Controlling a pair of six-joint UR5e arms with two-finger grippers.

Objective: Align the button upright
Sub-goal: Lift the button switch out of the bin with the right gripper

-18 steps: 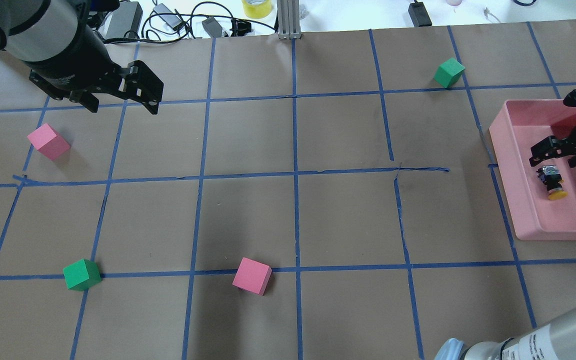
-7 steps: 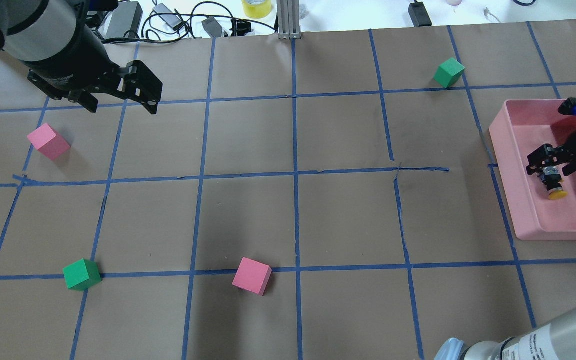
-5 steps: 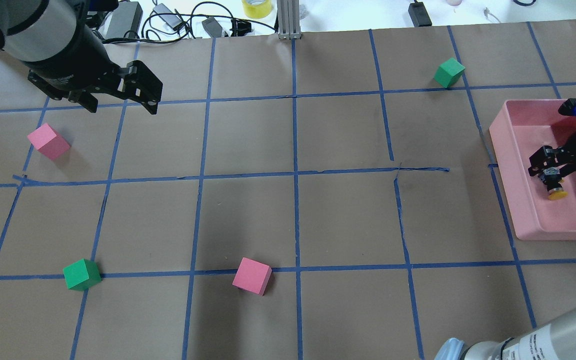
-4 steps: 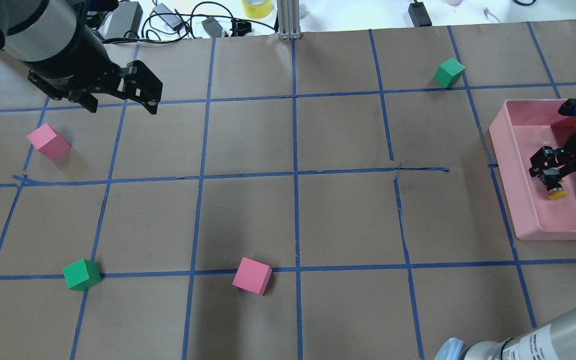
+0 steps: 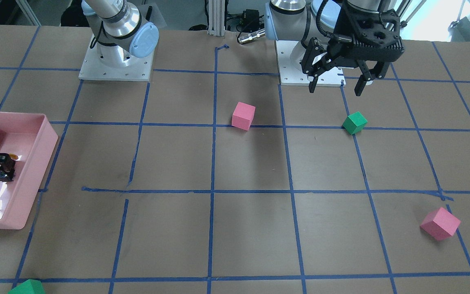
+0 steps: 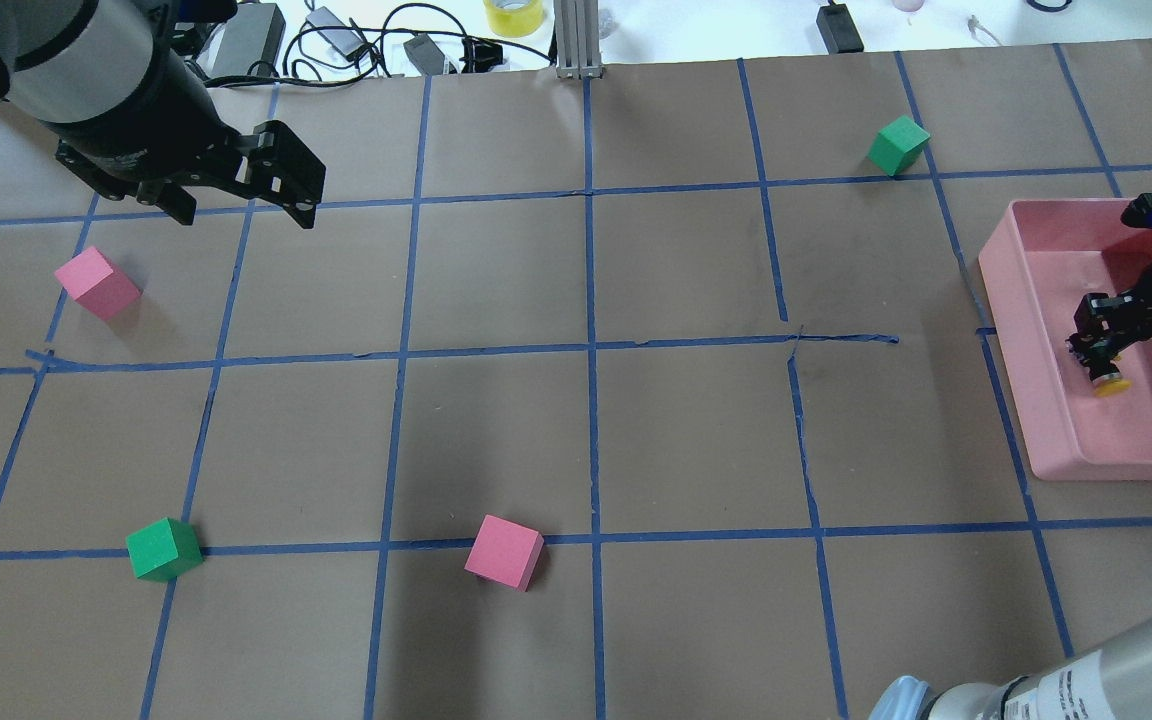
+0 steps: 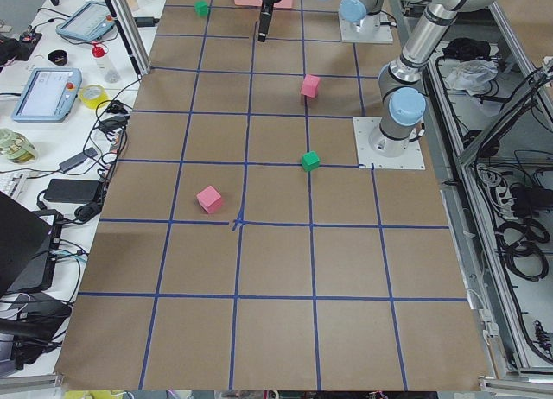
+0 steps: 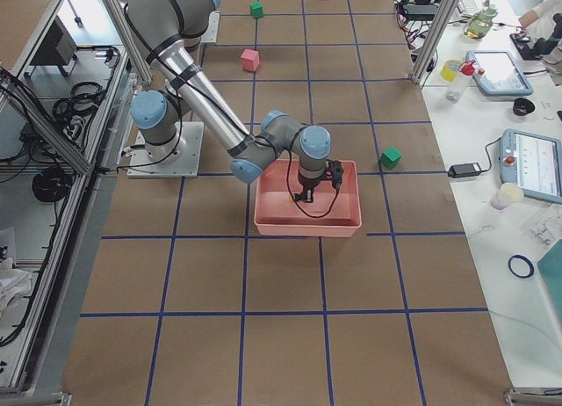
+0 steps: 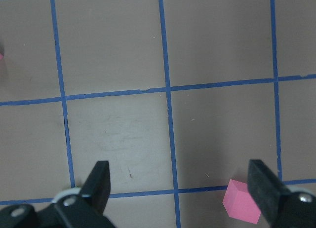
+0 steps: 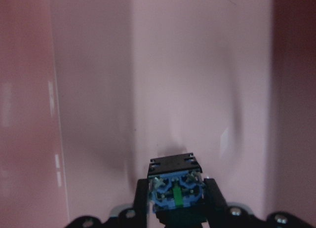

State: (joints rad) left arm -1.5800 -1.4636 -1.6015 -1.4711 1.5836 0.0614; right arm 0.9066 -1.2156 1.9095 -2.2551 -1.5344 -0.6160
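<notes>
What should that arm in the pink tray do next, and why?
The right gripper looks closed on the button, which lies sideways in the pink tray. So it should probably lift a little, then turn the wrist until the cap faces up.

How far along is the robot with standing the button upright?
Done: the right gripper is shut on the button at its base, inside the pink tray. In hand: the button looks tipped over, yellow cap off to one side rather than up. Left: turn it cap-up, set it down, release. The left gripper hangs open over the table, idle.
</notes>
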